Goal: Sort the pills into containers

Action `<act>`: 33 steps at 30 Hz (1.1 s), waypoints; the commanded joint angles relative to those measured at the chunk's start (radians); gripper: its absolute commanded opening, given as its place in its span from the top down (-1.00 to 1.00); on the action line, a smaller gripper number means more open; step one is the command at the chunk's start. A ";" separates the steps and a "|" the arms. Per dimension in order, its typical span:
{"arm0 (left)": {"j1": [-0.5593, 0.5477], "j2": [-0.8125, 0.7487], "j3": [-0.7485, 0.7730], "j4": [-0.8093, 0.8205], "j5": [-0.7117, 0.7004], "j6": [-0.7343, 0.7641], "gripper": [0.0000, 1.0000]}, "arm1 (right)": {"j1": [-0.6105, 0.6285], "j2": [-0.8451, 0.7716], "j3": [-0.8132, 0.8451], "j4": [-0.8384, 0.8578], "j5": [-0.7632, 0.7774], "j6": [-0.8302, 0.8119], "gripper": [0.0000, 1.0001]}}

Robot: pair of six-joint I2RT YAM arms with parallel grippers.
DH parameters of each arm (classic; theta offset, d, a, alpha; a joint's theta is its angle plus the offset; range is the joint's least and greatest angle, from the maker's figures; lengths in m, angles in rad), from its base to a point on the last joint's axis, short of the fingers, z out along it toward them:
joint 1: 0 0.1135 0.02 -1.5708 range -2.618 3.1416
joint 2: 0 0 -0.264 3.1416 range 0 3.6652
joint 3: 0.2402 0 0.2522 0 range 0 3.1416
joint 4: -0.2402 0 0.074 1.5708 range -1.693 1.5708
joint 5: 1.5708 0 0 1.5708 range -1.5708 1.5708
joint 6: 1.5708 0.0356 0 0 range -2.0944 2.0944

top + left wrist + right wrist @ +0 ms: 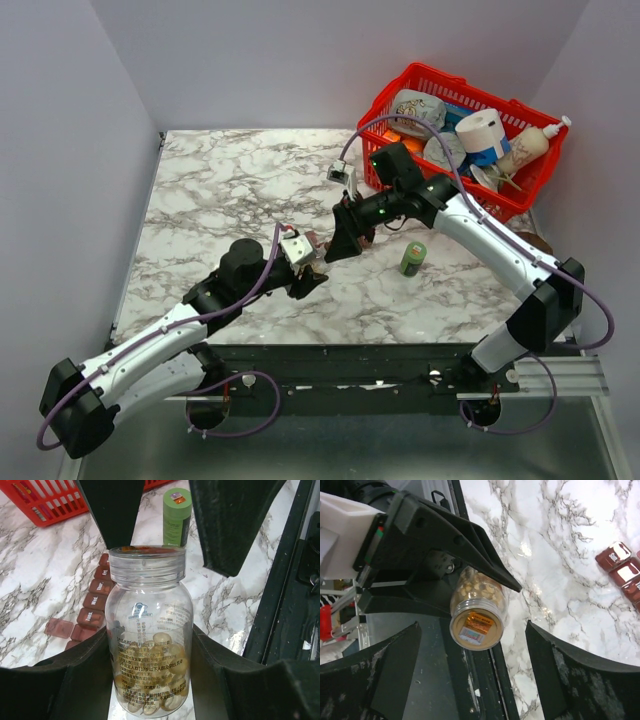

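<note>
My left gripper (150,680) is shut on a clear pill bottle (150,630) with a clear screw cap (146,562). It holds the bottle by the body, above the table. Pale yellow pills (167,655) fill the bottle's lower part. My right gripper (472,675) is open and faces the cap (476,625), one finger on each side with gaps. The dark red pill organiser strip (92,600) lies on the marble behind the bottle, with one lid (59,627) flipped open at its near end. It also shows in the right wrist view (622,572). In the top view both grippers meet at mid-table (330,255).
A green-capped bottle (413,257) stands on the marble to the right of the grippers; the left wrist view (176,517) shows it too. A red mesh basket (530,185) full of items sits at the back right. The table's front rail (285,605) runs close by.
</note>
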 commanded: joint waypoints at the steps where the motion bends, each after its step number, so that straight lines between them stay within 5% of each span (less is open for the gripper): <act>1: -0.001 0.007 0.011 0.028 -0.038 -0.013 1.00 | 0.006 0.045 0.012 0.011 0.023 0.068 -0.54; 8: -0.001 0.014 0.016 0.020 -0.048 -0.012 1.00 | 0.014 0.079 0.058 -0.020 -0.005 0.073 -0.09; 11: -0.001 0.013 0.015 0.016 -0.041 -0.007 1.00 | 0.015 0.088 0.084 -0.038 -0.051 0.023 0.33; 14: -0.001 0.008 0.012 0.000 -0.011 0.011 1.00 | 0.015 0.100 0.119 -0.087 -0.124 -0.138 0.49; 18: -0.001 -0.006 0.001 -0.015 0.040 0.034 1.00 | 0.040 0.053 0.089 -0.156 -0.174 -0.651 0.49; 21: -0.001 -0.012 -0.007 -0.016 0.063 0.040 1.00 | 0.055 -0.053 -0.067 -0.063 -0.177 -0.972 0.44; 24: 0.001 -0.009 -0.007 -0.018 0.077 0.039 1.00 | 0.058 -0.054 -0.067 -0.091 -0.149 -1.100 0.31; 26: 0.001 -0.006 -0.005 -0.013 0.081 0.037 1.00 | 0.058 -0.006 -0.005 -0.113 -0.129 -1.094 0.17; 30: 0.001 -0.009 -0.007 -0.009 0.080 0.034 1.00 | 0.058 -0.009 -0.013 -0.110 -0.145 -1.040 -0.47; 33: 0.001 -0.019 -0.011 -0.006 0.078 0.036 1.00 | 0.058 -0.029 -0.034 -0.103 -0.157 -0.972 -0.68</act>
